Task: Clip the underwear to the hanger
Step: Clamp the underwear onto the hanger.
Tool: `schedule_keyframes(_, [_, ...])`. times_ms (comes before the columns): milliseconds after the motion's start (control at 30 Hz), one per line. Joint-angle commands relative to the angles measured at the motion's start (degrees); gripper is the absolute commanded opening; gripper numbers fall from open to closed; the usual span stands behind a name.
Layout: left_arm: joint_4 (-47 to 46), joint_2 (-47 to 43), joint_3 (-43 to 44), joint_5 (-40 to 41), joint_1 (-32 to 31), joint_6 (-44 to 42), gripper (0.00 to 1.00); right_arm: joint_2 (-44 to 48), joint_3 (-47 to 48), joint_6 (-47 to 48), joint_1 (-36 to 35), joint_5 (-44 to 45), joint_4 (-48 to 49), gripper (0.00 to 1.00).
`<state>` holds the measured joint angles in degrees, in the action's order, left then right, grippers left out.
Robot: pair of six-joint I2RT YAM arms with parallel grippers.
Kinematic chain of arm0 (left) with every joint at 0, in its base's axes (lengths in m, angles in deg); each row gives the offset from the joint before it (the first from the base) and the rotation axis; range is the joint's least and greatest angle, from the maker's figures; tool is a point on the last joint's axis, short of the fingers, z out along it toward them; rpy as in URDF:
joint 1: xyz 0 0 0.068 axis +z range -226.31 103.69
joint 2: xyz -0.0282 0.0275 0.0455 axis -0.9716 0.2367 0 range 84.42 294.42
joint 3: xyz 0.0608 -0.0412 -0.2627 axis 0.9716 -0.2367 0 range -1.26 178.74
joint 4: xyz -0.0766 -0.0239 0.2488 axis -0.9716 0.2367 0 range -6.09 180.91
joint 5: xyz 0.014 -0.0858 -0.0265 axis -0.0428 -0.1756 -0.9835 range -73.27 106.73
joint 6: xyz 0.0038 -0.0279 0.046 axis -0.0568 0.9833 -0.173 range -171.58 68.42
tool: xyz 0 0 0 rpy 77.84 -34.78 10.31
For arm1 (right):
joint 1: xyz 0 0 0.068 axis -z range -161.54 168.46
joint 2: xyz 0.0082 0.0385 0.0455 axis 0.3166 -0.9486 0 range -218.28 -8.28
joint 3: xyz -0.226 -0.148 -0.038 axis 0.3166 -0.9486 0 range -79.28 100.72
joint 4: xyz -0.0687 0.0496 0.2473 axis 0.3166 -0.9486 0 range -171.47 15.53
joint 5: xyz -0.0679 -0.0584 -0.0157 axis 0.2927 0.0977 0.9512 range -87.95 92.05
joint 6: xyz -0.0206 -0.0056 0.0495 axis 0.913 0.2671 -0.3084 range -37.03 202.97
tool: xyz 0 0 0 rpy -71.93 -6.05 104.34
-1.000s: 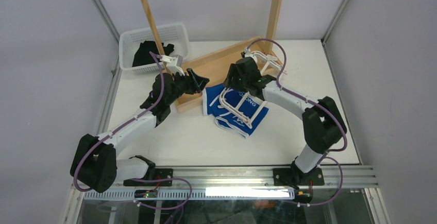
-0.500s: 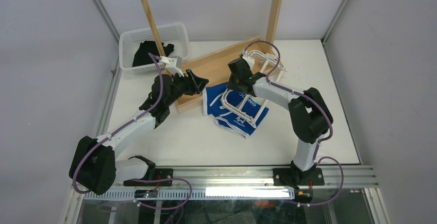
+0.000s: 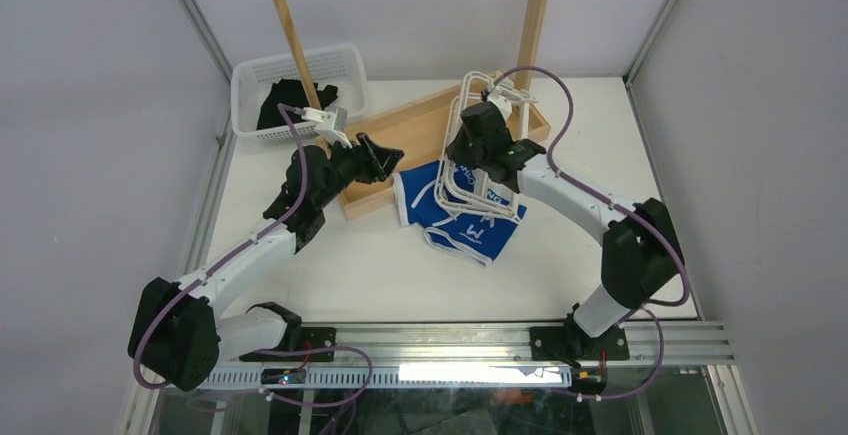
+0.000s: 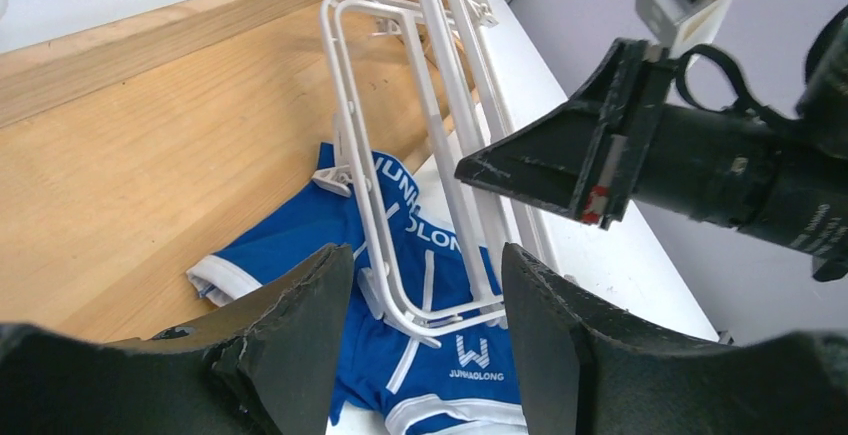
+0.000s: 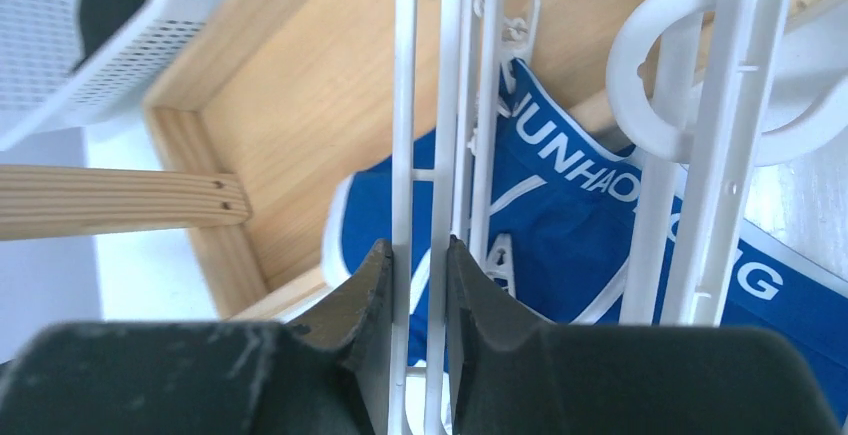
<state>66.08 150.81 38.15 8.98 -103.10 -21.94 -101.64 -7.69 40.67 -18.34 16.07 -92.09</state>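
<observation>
The blue underwear point(image 3: 470, 230) lies flat on the table, partly against the wooden rack's base. In the left wrist view the underwear point(image 4: 290, 240) shows its white lettering. My right gripper point(image 3: 465, 150) is shut on two thin bars of the white hanger point(image 3: 450, 190). The hanger is tipped up on edge over the underwear, its lower end still near the cloth. In the right wrist view my right gripper point(image 5: 420, 255) pinches the hanger point(image 5: 405, 105) above the underwear point(image 5: 560, 215). My left gripper point(image 3: 392, 157) hovers open just left of the underwear, and in its own view the left gripper point(image 4: 425, 285) holds nothing.
A white basket point(image 3: 340, 60) with a black garment point(image 3: 290, 100) stands at the back left. The tall wooden rack point(image 3: 285, 25) rises behind, and its flat base point(image 3: 415, 125) lies between both grippers. The hanger's hook point(image 5: 640, 85) is by the right fingers.
My right gripper closed on the hanger's bars and tipped the hanger up from lying flat on the underwear. The left arm drew back slightly and stays open.
</observation>
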Motion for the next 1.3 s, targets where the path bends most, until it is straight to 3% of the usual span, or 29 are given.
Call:
schedule_keyframes(0, [-2.6, -2.4, -0.2, -3.0, -0.1, 0.3, 0.58, 7.2, 0.9, -0.1, -0.2, -0.3, 6.1, 0.04])
schedule_keyframes(233, [-9.4, -3.9, -3.5, -10.3, -0.2, 0.9, 0.61, 14.2, -4.7, -9.8, 2.7, -11.4, 18.7, 0.0])
schedule_keyframes(433, [-19.3, -6.8, -7.1, -16.2, -0.2, 1.3, 0.66, 20.3, -7.7, -15.4, 5.4, -13.5, 22.5, 0.0])
schedule_keyframes(733, [-28.4, 3.6, -3.5, -26.1, -3.2, 2.1, 0.73, 27.7, -13.2, -24.7, 11.9, -23.6, 29.2, 0.0])
schedule_keyframes(900, [-29.4, 8.1, -1.3, -24.2, -8.5, -5.3, 0.79, 29.4, -15.6, -30.8, 15.3, -31.1, 35.5, 0.0])
schedule_keyframes(1067, [-43.5, 13.4, -4.1, -24.4, -9.1, -5.0, 0.92, 30.1, -15.4, -34.1, 17.5, -36.5, 37.8, 0.0])
schedule_keyframes(1133, [-45.1, 16.8, -3.0, -24.4, -9.0, -4.8, 0.92, 30.2, -15.0, -35.0, 17.9, -37.9, 38.5, 0.0])
schedule_keyframes(1267, [-37.7, 21.7, 3.8, -20.5, -9.1, -2.8, 0.86, 30.8, -14.2, -34.4, 18.6, -40.4, 39.3, 0.0])
